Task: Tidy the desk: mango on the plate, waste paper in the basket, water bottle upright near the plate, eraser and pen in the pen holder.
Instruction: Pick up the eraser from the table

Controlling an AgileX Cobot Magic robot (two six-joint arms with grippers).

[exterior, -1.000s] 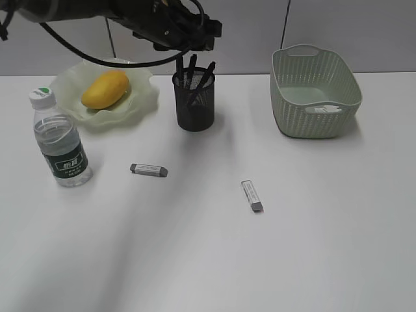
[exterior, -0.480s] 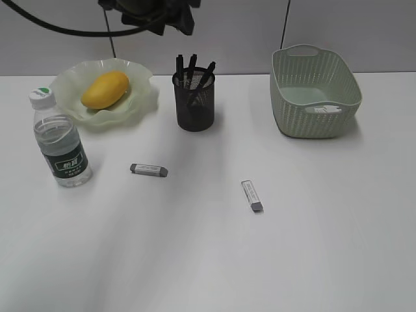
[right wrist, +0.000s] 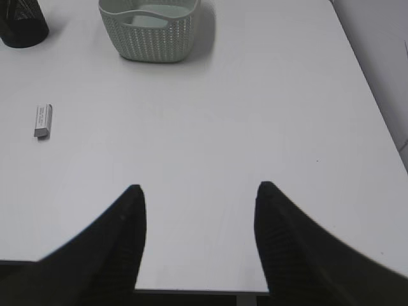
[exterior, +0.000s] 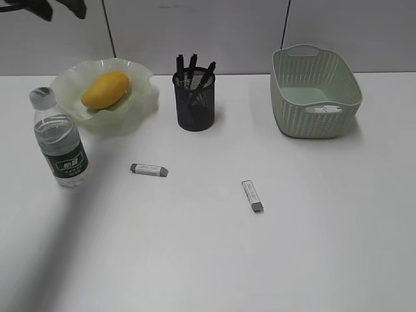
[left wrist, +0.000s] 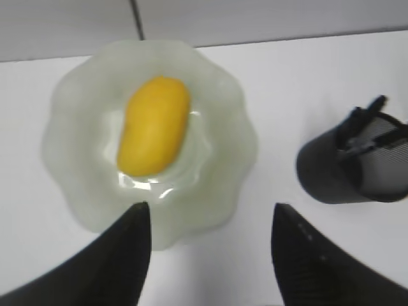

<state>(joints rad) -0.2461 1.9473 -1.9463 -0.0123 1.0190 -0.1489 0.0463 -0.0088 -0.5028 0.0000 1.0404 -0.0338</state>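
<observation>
Grey panelled wall (exterior: 221,32) behind, evenly lit.

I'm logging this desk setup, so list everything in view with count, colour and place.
desk: one, white, under everything
plate: one, pale green, back left
mango: one, yellow-orange, on the plate
water bottle: one, clear with dark green label, upright at left, in front of the plate
pen holder: one, black mesh, back centre
pens: several, black, in the pen holder
basket: one, sage green, back right
erasers: two, grey-white, lying mid-desk
left gripper: black, open, above the plate
right gripper: black, open, over the desk's near edge
</observation>
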